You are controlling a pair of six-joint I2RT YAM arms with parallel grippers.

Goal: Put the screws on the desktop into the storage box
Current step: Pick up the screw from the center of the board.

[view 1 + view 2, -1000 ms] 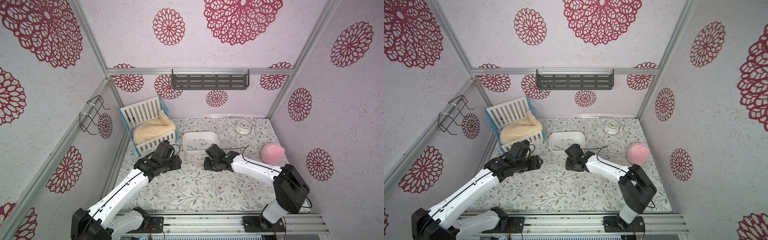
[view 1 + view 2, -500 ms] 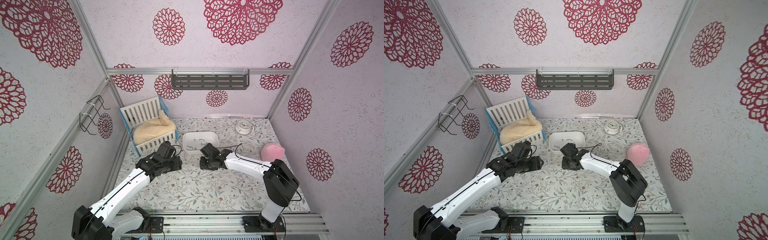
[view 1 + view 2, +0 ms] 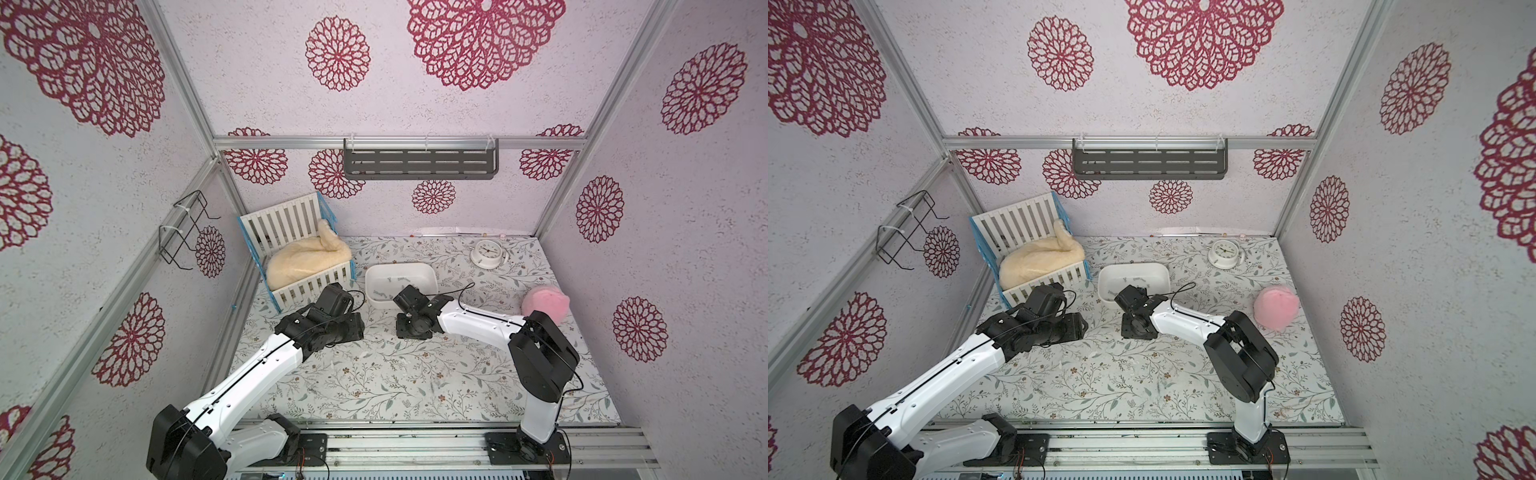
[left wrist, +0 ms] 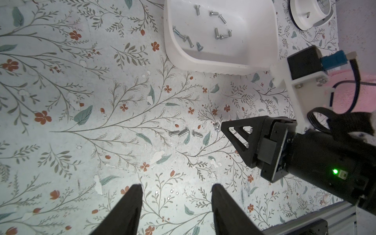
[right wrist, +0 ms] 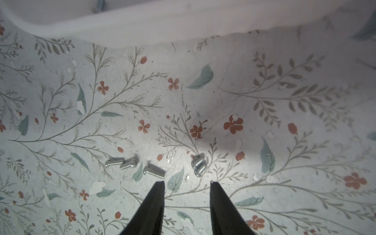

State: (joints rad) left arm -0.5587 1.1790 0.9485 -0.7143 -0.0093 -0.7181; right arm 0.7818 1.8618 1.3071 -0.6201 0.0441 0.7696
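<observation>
1. I am looking down into a booth with pale, grainy walls printed with crimson rosettes, some large and some small.
2. Silver metal posts run along the wall joints, and a crossbar spans the back wall.
3. At twelve o'clock a dark grey slotted shelf hangs from that crossbar on white ties.
4. At nine o'clock I see a black wire rack tied to a slanted post.
5. At ten o'clock stands a white slatted crib with blue edges, with a cream fleecy blanket inside it.
6. At one o'clock a small white clock lies face up, and at three o'clock there is a pink fluffy ball near the wall.
7. At six o'clock a grooved metal rail closes the front.
8. The light is soft and even.
</observation>
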